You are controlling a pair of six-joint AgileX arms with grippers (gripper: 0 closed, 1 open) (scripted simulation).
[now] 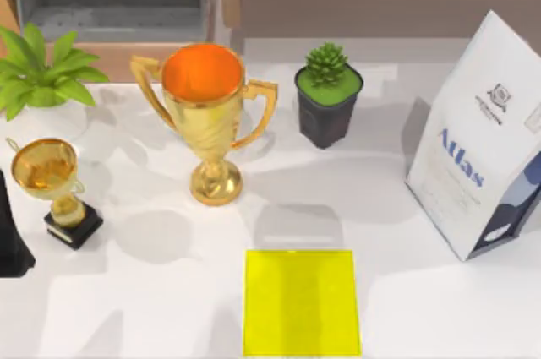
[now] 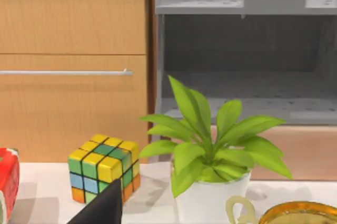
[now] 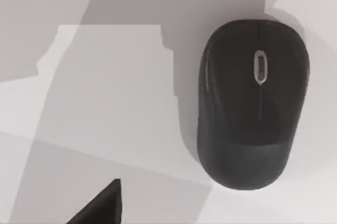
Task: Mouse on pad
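Observation:
The black mouse [image 3: 251,103], with a grey scroll wheel, lies on the white table in the right wrist view. A dark part of my right gripper [image 3: 100,207] shows in that view, off to the mouse's side and apart from it. The pad [image 1: 301,301], a flat bright-yellow square, lies at the table's front edge near the middle with nothing on it. My left arm [image 1: 12,236] stays parked at the table's left edge, and a dark part of its gripper [image 2: 102,208] shows in the left wrist view.
Behind the pad stand a big gold trophy [image 1: 204,114] and a dark potted succulent [image 1: 327,97]. A white Atlas bag [image 1: 478,135] stands at the right. At the left are a small trophy [image 1: 52,182], a leafy plant [image 1: 38,72] and a colour cube [image 2: 103,167].

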